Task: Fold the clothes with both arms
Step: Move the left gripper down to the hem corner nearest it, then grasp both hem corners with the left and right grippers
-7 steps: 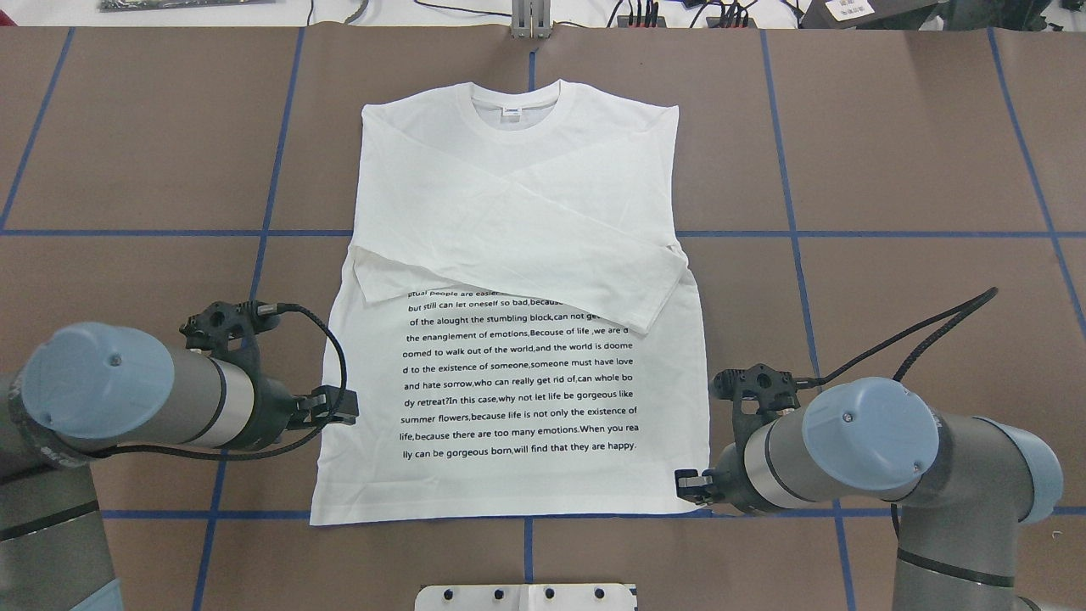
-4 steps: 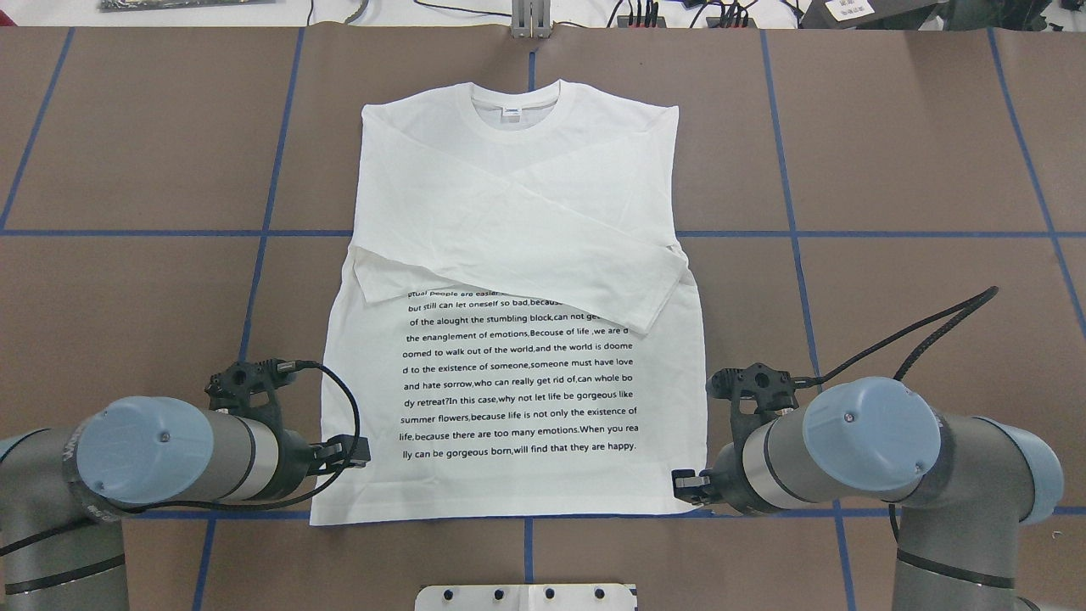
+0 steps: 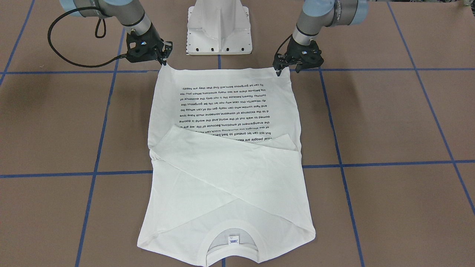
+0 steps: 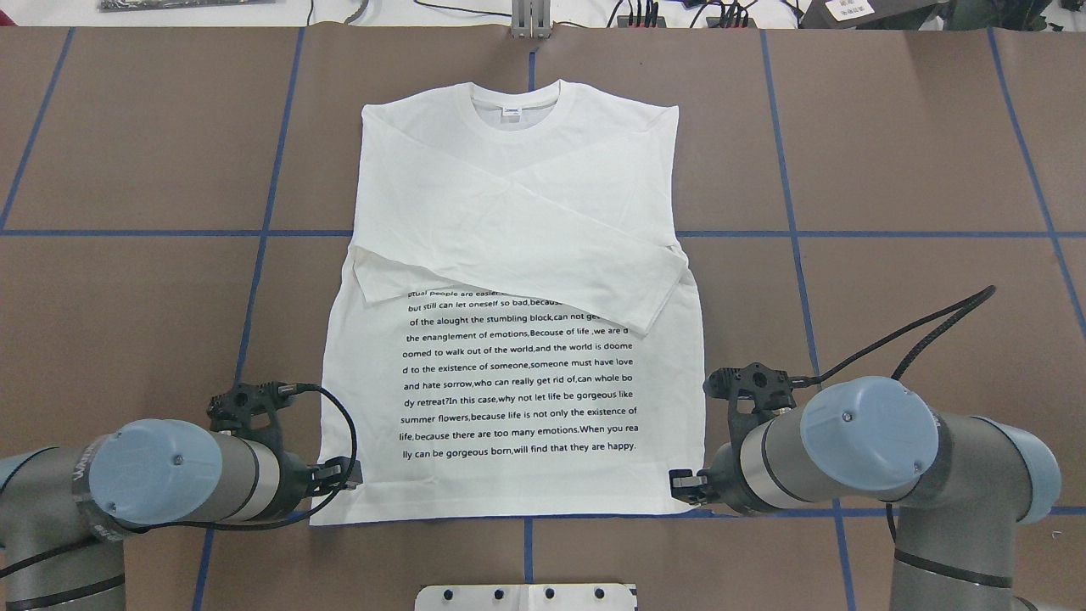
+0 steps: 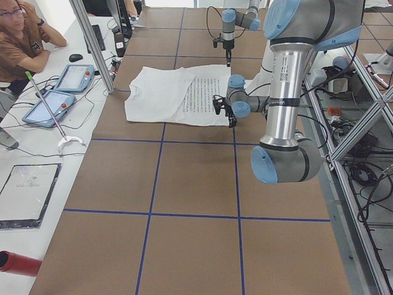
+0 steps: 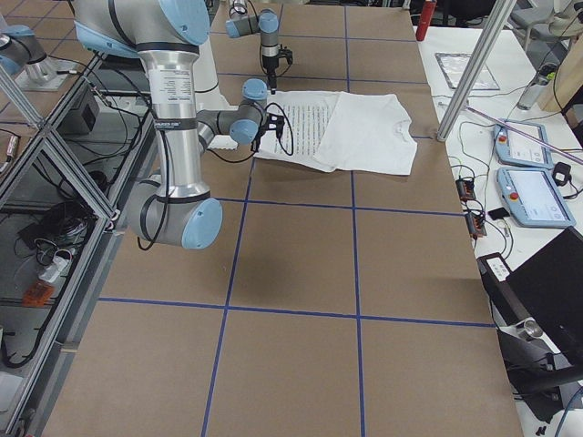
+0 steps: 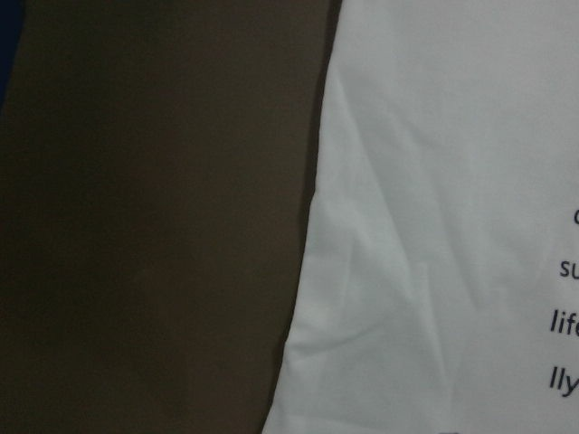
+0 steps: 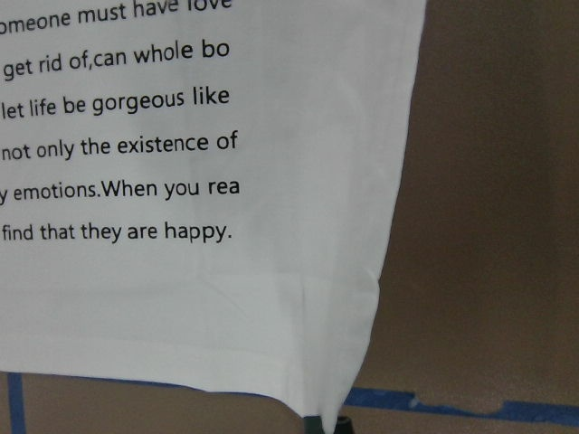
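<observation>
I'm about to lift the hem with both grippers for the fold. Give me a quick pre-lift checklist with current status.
1. Right gripper at its hem corner of the shirt: ok, the corner sits at its fingertip in the wrist view.
2. Left gripper at its hem corner: ok in the front view; its wrist view shows only the shirt's side edge.
3. Both grips closed on fabric: not yet, the left one is still open.
4. Sleeves crossed over the chest: ok.
5. Shirt body flat, collar at the far end: ok.
</observation>
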`<state>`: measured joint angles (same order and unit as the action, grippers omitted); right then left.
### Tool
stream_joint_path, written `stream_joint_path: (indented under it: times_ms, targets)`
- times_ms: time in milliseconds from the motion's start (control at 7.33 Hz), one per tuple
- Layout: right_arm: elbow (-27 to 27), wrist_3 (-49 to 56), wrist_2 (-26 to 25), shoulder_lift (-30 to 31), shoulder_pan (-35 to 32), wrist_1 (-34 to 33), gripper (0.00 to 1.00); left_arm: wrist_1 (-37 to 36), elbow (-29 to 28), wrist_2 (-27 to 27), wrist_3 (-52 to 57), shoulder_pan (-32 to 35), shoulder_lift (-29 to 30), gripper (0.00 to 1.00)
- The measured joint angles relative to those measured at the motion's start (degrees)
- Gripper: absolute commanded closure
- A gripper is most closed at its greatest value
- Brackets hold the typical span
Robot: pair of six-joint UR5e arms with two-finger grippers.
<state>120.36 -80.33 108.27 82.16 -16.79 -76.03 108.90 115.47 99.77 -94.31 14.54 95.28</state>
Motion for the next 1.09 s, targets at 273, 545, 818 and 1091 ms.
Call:
stream_joint_path:
  times_ms: [273, 545, 818, 1091]
  targets:
    - [0.04, 0.0, 0.01, -0.11, -0.01, 0.0, 1.0, -1.56, 0.21, 0.12, -0.07, -0.55, -0.01, 0.3]
    - [0.04, 0.05, 0.19, -0.07, -0.37, 0.0, 1.0, -2.06, 0.37, 0.27, -0.31, -0.9, 0.04, 0.38]
    - [-0.01, 0.08, 0.38, 0.03, -0.75, 0.0, 1.0, -2.14, 0.24, 0.33, -0.42, -1.34, 0.07, 0.44]
    - [0.03, 0.09, 0.76, 0.05, -1.15, 0.0, 1.0, -2.19, 0.1, 0.34, -0.57, -1.46, 0.08, 0.54]
